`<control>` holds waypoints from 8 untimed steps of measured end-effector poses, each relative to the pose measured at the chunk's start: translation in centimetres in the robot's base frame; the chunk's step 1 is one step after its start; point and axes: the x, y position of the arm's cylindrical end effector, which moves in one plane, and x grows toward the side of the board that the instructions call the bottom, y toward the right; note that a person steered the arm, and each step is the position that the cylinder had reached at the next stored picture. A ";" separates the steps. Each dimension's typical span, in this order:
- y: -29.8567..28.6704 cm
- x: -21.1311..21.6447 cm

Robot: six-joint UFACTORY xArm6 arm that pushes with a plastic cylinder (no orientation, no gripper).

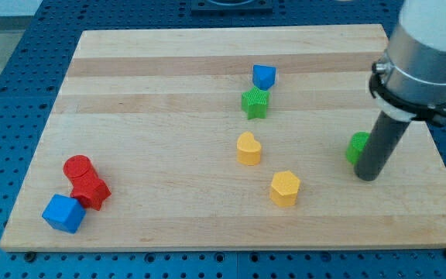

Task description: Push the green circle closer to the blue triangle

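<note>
The green circle lies near the view's right edge of the wooden board, partly hidden behind my rod. My tip rests on the board just below and right of it, touching or almost touching it. The blue triangle sits at the view's upper middle, well up and left of the green circle. A green star lies right below the blue triangle, touching it.
A yellow heart and a yellow hexagon lie in the middle, left of my tip. A red circle, a red block and a blue cube cluster at the view's lower left.
</note>
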 end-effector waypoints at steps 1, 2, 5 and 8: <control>1.3 -1.5; 1.2 -3.0; -3.0 -4.8; -4.5 -5.2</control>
